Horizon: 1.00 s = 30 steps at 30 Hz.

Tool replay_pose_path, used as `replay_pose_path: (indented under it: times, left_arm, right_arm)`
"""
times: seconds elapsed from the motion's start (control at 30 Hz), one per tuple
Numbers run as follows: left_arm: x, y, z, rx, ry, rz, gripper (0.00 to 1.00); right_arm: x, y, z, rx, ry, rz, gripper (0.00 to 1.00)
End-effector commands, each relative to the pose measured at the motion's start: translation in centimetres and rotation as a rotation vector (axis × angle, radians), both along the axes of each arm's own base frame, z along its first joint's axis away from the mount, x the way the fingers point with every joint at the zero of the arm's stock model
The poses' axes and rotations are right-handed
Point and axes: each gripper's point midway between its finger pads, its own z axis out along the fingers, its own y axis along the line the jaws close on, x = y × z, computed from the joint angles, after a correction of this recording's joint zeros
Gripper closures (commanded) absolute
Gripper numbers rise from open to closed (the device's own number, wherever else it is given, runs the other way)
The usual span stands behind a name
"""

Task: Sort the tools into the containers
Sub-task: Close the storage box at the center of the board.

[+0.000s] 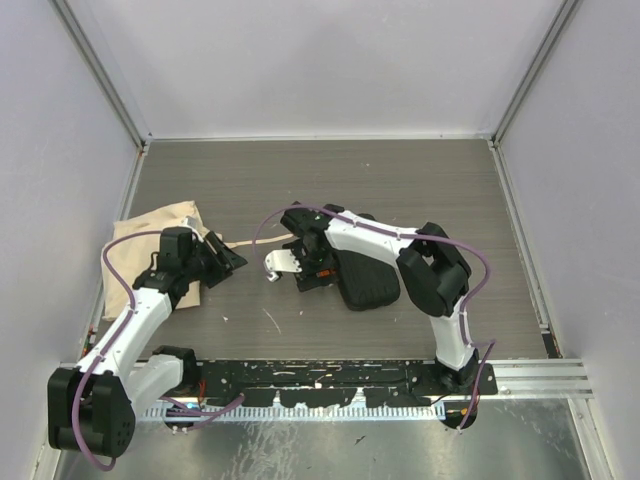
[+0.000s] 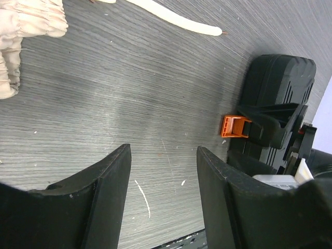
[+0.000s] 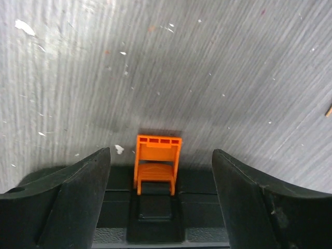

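Observation:
A black hard case [image 1: 368, 282] lies shut at the table's middle, and none of the tools show in any view. My right gripper [image 1: 312, 270] hovers over its left end. In the right wrist view this gripper [image 3: 161, 151] stands wide open astride the case's orange latch [image 3: 157, 163], which is flipped outward off the case edge [image 3: 155, 220]; neither finger touches it. My left gripper [image 1: 230, 258] is open and empty just right of the beige cloth bag [image 1: 150, 235]. Only bare table lies between the left gripper's [image 2: 163, 150] fingers, with the orange latch [image 2: 233, 126] and case [image 2: 280, 93] ahead to the right.
The bag's pale drawstring [image 1: 245, 243] lies between the bag and the case, and it shows again as a pale cord [image 2: 181, 21] in the left wrist view. The bag's gathered mouth [image 2: 23, 31] is at the upper left there. Grey walls enclose the table on three sides.

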Motion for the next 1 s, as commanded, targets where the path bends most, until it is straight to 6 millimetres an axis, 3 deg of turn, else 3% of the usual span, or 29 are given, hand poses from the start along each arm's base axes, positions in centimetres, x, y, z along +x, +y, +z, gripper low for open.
replay_pose_path:
  times: [0.0, 0.5, 0.57, 0.77, 0.97]
  left_arm:
    - [0.1, -0.1, 0.6, -0.01, -0.029, -0.018, 0.46]
    - [0.3, -0.3, 0.3, -0.015, -0.025, -0.026, 0.46]
    - [0.3, -0.3, 0.2, -0.016, -0.022, -0.028, 0.46]
    - [0.3, -0.5, -0.3, -0.025, -0.016, -0.033, 0.46]
    - [0.7, -1.4, -0.5, -0.074, -0.025, -0.055, 0.46]
  right_arm:
    - [2.1, -0.1, 0.9, -0.046, -0.104, 0.03, 0.17]
    - [1.9, -0.1, -1.3, -0.101, -0.044, 0.007, 0.21]
    - [2.0, -0.3, -1.7, -0.117, -0.044, 0.002, 0.27]
    - [2.2, -0.1, -1.2, -0.108, -0.048, -0.025, 0.57]
    - [1.5, 0.6, 0.4, -0.037, -0.034, -0.037, 0.68]
